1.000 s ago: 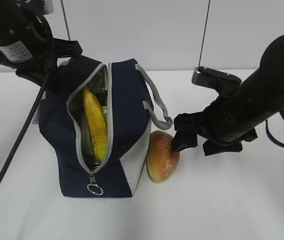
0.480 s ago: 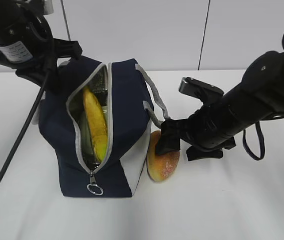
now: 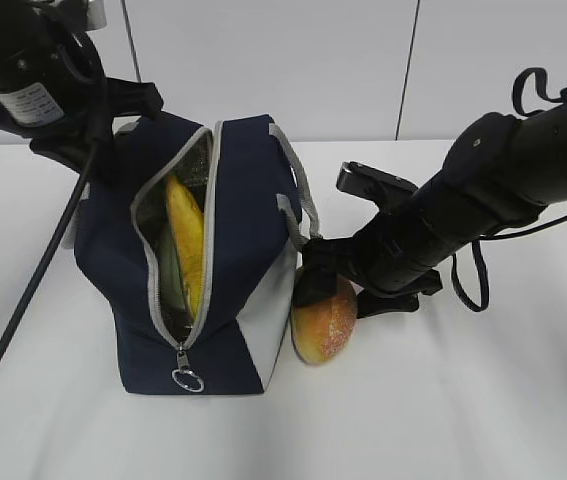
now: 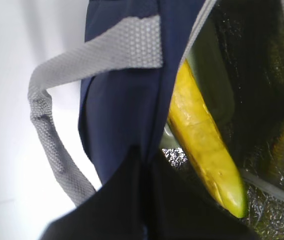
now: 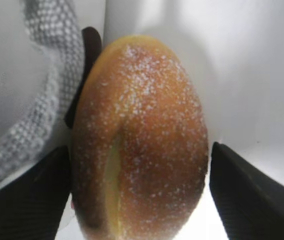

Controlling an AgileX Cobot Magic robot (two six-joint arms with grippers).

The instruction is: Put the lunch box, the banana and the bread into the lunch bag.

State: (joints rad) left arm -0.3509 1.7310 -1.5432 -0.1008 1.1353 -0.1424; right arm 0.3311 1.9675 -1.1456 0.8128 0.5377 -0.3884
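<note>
1. The lunch bag (image 3: 218,260) stands upright on the white table (image 3: 443,400), zipper open. Your left gripper (image 4: 144,165) is pinched shut on the navy fabric at the far end of the mouth, and it has held that spot unchanged over the last second.
2. The lunch box (image 3: 168,270) shows only as a pale green edge inside the bag, so you can count it as packed.
3. The banana (image 3: 189,250) is also inside, lying along the opening with its tip near your left gripper.
4. The bread (image 3: 325,318) is the one item still outside, resting on the table and touching the bag's white side panel.
5. Your right gripper (image 3: 335,285) has moved in from just beside the bread and now straddles it. The jaws are open; in the wrist view the left finger (image 5: 26,200) sits against the crust and the right finger (image 5: 254,195) shows a slight gap.
6. Judged from this, closing on the bread is your next step, then lifting it over the grey strap (image 3: 298,195) into the mouth.
</note>
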